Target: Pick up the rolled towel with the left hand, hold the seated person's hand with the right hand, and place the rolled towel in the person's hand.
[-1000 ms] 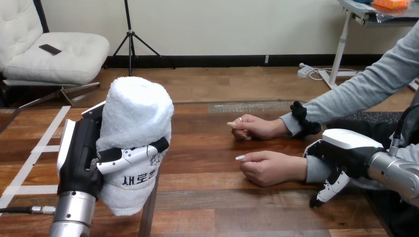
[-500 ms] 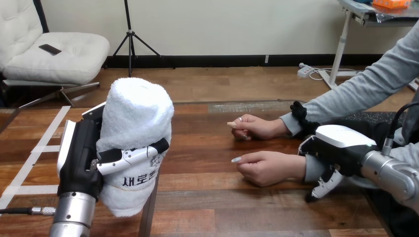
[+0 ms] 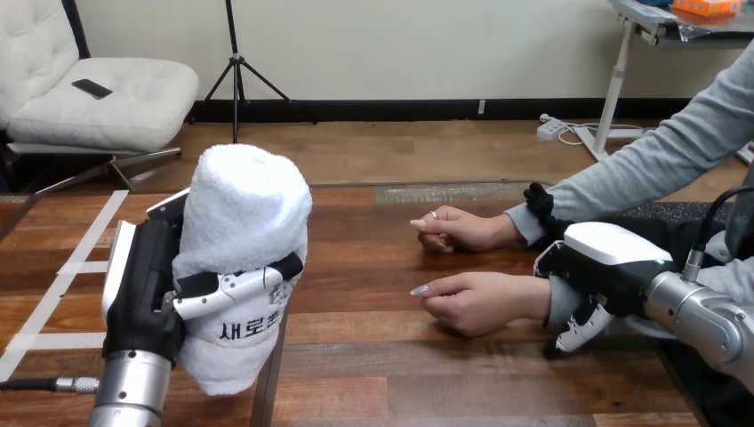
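Observation:
My left hand [image 3: 151, 285] is shut on the rolled white towel [image 3: 242, 231], holding it upright above the table's left side. The person's near hand [image 3: 476, 301] rests loosely curled on the wooden table [image 3: 382, 347] at the centre right. My right hand [image 3: 605, 267] lies over that arm's wrist, its fingers [image 3: 580, 329] curling down on the near side of the grey sleeve. The person's far hand [image 3: 458, 229] rests on the table just behind.
White tape strips [image 3: 71, 267] mark the table's left part. A dark seam [image 3: 267, 382] runs down the table below the towel. The person's grey-sleeved arms [image 3: 649, 165] come in from the right.
My right hand has stayed over the person's wrist, its fingers closing. The person's near hand has shifted slightly left. The left hand and towel have stayed put.

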Tool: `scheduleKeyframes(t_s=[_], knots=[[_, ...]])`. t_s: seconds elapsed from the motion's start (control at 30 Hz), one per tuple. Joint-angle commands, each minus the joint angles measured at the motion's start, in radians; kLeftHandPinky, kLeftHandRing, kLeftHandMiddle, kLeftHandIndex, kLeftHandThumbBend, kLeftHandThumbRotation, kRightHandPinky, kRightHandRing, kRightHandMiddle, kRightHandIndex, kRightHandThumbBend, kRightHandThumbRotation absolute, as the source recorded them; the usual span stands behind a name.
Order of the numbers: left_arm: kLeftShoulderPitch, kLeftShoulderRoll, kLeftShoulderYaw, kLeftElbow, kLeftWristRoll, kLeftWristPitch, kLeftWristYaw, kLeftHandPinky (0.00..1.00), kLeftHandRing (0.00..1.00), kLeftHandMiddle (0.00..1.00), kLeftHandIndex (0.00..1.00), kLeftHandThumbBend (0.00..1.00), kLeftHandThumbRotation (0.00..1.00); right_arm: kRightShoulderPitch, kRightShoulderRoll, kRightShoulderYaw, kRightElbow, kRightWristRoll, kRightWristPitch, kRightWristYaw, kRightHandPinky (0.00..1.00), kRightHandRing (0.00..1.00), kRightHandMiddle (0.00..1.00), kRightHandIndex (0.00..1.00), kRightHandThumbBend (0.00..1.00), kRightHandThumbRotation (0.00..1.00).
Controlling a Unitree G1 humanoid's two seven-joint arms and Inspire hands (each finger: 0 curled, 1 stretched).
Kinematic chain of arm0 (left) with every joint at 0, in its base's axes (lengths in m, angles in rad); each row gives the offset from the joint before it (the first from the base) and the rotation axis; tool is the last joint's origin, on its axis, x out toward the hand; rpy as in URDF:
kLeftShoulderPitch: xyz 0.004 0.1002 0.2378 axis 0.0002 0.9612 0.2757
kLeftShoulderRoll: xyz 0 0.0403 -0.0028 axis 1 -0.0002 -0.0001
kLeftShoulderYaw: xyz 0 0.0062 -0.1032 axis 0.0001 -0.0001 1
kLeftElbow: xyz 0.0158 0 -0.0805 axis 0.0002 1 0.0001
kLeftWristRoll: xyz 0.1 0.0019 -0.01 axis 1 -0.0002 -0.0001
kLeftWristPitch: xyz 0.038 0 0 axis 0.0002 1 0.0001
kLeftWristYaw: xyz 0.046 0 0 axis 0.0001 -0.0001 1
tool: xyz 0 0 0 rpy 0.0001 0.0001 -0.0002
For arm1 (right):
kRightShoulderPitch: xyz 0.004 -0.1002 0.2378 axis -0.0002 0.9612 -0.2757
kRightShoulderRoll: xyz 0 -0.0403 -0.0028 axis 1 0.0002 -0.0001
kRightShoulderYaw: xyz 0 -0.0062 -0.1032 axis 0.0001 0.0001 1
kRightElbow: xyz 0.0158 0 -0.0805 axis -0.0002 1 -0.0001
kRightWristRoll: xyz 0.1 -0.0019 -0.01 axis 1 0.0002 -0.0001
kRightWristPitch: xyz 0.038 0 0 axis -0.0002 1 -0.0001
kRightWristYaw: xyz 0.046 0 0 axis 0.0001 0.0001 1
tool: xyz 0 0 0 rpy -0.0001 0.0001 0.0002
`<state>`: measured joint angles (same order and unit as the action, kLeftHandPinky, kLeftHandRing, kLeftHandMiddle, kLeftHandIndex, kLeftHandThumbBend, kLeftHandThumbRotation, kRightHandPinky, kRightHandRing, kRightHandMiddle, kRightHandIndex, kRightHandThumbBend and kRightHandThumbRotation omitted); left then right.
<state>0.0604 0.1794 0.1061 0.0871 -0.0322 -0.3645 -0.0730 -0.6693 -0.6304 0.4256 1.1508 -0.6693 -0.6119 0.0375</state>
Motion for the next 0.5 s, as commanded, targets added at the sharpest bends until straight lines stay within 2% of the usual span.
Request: scheduleKeyframes(t_s=[0.0, 0.33, 0.47], knots=[[-0.037, -0.006, 0.008, -0.037, -0.008, -0.043, -0.001, 0.3, 0.34, 0.39, 0.39, 0.61, 0.0, -0.052, 0.021, -0.004, 0.005, 0.011, -0.018, -0.028, 0.28, 0.33, 0.39, 0.4, 0.65, 0.17], [-0.029, -0.014, 0.004, -0.041, -0.016, -0.03, -0.002, 0.3, 0.34, 0.39, 0.39, 0.61, 0.0, -0.05, 0.018, -0.007, 0.009, 0.014, -0.046, -0.054, 0.26, 0.31, 0.37, 0.39, 0.56, 0.23], [-0.03, -0.013, 0.003, -0.033, -0.016, -0.044, -0.007, 0.29, 0.34, 0.39, 0.4, 0.6, 0.0, -0.052, 0.018, -0.005, 0.012, 0.012, -0.046, -0.057, 0.27, 0.31, 0.38, 0.4, 0.54, 0.23]])
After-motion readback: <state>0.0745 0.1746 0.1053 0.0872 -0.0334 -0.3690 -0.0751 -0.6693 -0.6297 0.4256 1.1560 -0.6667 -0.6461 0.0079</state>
